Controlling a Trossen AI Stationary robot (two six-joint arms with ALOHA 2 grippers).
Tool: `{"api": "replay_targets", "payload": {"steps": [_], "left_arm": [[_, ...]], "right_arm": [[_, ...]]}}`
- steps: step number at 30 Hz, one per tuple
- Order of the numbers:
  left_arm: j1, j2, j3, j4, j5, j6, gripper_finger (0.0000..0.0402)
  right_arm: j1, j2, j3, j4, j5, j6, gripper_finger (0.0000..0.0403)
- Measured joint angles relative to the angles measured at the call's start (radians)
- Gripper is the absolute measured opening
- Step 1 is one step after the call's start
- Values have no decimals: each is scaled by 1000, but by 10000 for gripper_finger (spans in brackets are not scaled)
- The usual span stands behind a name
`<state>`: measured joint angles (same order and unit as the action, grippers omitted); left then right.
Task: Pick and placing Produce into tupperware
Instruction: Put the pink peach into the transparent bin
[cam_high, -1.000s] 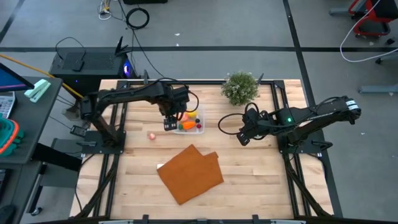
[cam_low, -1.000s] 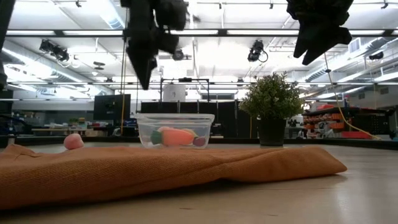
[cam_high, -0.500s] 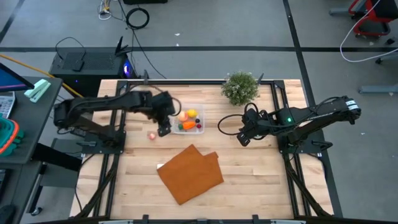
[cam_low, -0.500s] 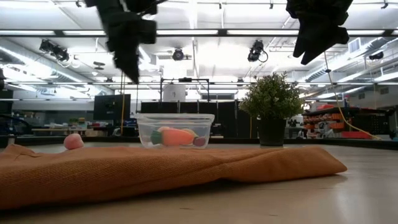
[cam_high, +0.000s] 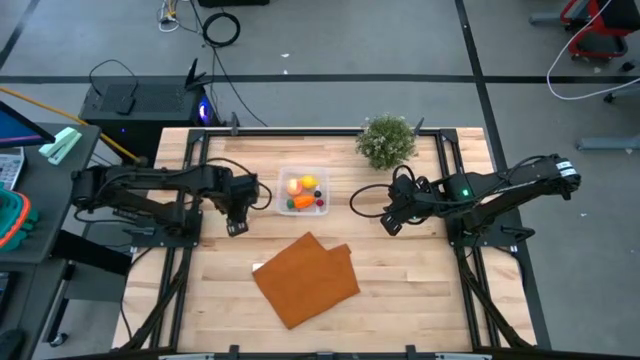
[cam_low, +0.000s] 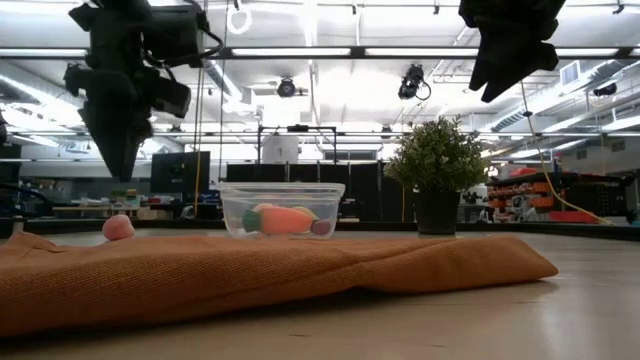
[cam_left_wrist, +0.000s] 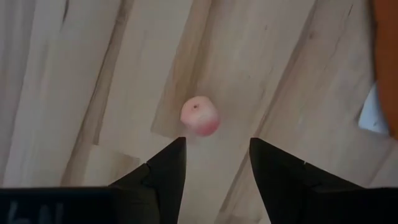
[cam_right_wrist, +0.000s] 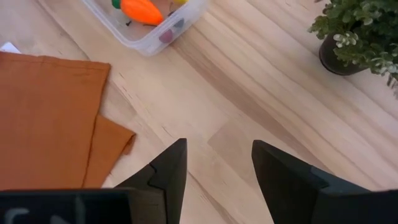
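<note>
Left gripper (cam_left_wrist: 212, 163): above the table's (cam_high: 420, 290) left part, fingers apart and empty, aimed down at the pink fruit (cam_left_wrist: 200, 116); apparently lined up for a pick.

Pink fruit: loose on bare wood, left of the tub (cam_high: 303, 194), apart from it; last piece seen outside.

Tub: clear, near the middle of the back edge; holds a lemon (cam_high: 308, 182), an orange round fruit (cam_high: 293, 186), a carrot-like orange piece (cam_low: 284, 220), small red and dark bits.

Orange cloth (cam_high: 307, 277): flat toward the front edge, nothing on it.

Potted plant (cam_high: 386, 140): back edge, right of the tub.

Right gripper (cam_right_wrist: 213, 165): parked high over the right part, fingers apart, empty.
</note>
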<state>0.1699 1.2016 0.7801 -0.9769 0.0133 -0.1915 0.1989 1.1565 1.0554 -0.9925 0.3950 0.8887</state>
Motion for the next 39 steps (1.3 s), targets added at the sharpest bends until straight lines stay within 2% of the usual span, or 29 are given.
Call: {"api": "replay_targets", "payload": {"steps": [7,17,21,27,39], "left_arm": [[10,2,-37,21,-24,172,189],[19,37,-45,39,-23,165,224],[19,42,-45,51,3,80,248],[20,42,-45,96,-18,-37,278],[26,173,-44,89,-41,-455,283]], "right_arm": [[0,0,0,32,0,5,151],[0,0,0,42,0,25,151],[0,0,0,49,0,26,151],[0,0,0,51,15,26,151],[0,0,0,59,49,25,151]]}}
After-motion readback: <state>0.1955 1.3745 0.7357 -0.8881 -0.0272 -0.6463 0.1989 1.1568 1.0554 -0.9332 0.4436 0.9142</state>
